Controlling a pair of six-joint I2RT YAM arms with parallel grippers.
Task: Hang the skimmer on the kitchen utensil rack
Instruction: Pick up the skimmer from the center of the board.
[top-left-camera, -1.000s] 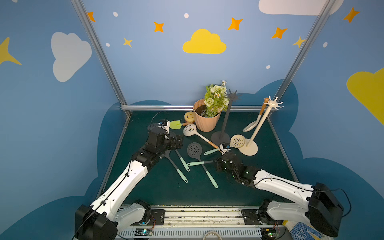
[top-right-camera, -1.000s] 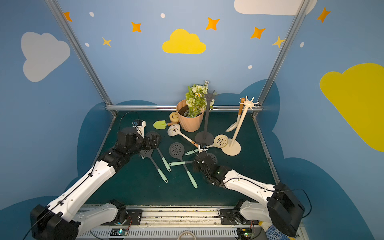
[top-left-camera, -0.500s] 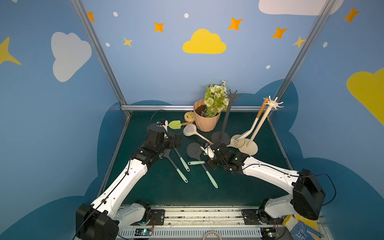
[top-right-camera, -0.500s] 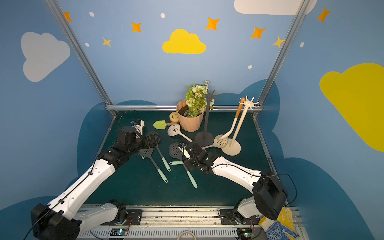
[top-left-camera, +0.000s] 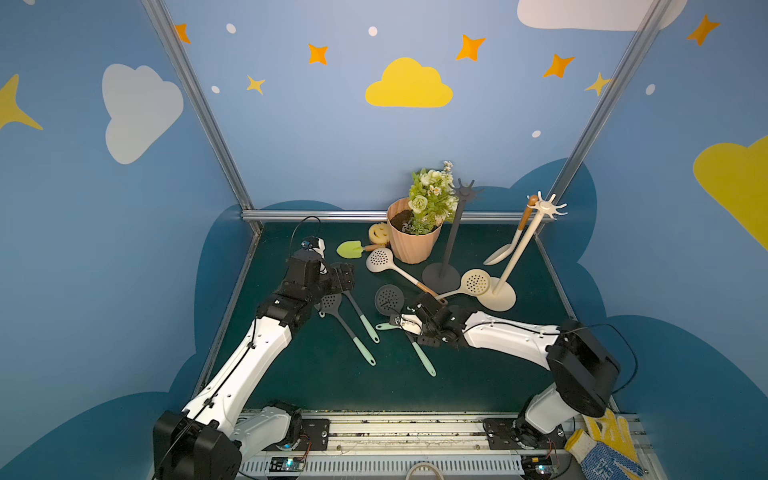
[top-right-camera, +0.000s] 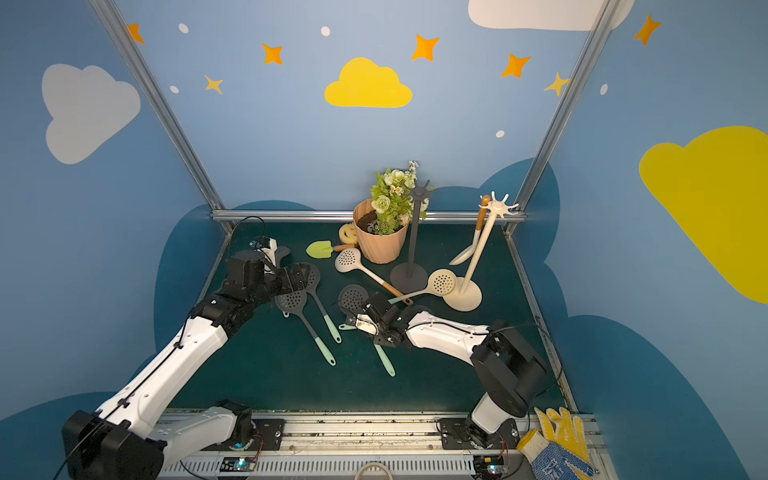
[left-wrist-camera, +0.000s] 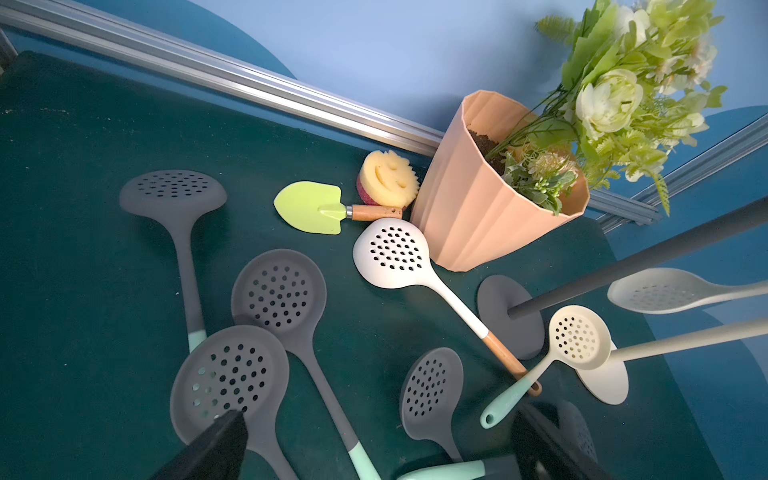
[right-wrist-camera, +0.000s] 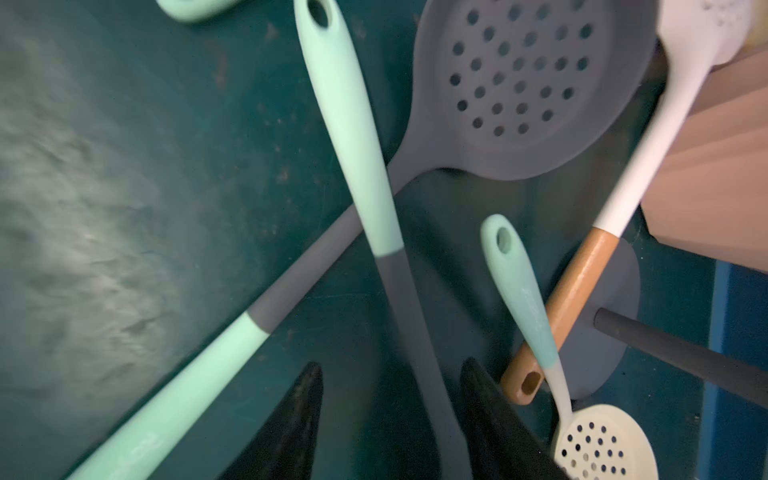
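Observation:
Several skimmers lie on the green mat. My right gripper is low over a dark skimmer with a mint handle. Its grey shaft runs between the fingers with a gap on each side, so the gripper is open. That skimmer's head is hidden under my right arm. Its handle crosses another dark skimmer. My left gripper stands wide open and empty above two more dark skimmers. The grey utensil rack and the cream utensil rack stand at the back right.
A cream skimmer and a white skimmer with a wooden handle lie by the rack bases. A cream spoon hangs on the cream rack. A flower pot, smiley sponge and green trowel sit at the back.
My right gripper has swung left and toward the front and now straddles the mint-handled skimmer's shaft. The left arm has barely moved.

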